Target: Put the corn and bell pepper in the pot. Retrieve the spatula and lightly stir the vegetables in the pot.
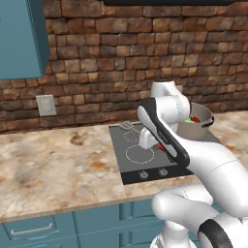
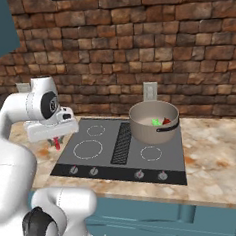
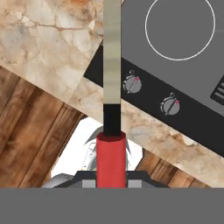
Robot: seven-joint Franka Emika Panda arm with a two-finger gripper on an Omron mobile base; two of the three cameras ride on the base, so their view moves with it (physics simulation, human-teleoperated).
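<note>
Hand view gives you the best look at the grip: the gripper (image 3: 112, 181) is clenched on the red handle of the spatula (image 3: 112, 87), at the bottom centre of the frame. From the handle a short dark neck and then a long pale shaft run straight up to the top edge. Behind the shaft you see the front edge of the marble counter (image 3: 48, 48) crossing the frame on a slant, with wooden floor (image 3: 30, 144) in the lower left and the dark cooktop (image 3: 175, 57) with two knobs in the upper right.

In the right base view the gripper (image 2: 55, 140) hangs at the left of the frame, just off the left edge of the cooktop (image 2: 123, 162). The pot (image 2: 154, 122) stands on the back right burner, right of centre, well apart from the gripper. It is dull grey with a dark side handle, and you can see green and red pieces inside. The two left burners between them are bare.

In the left base view the arm hides much of the cooktop; the pot (image 1: 198, 121) shows behind it, at centre right.
</note>
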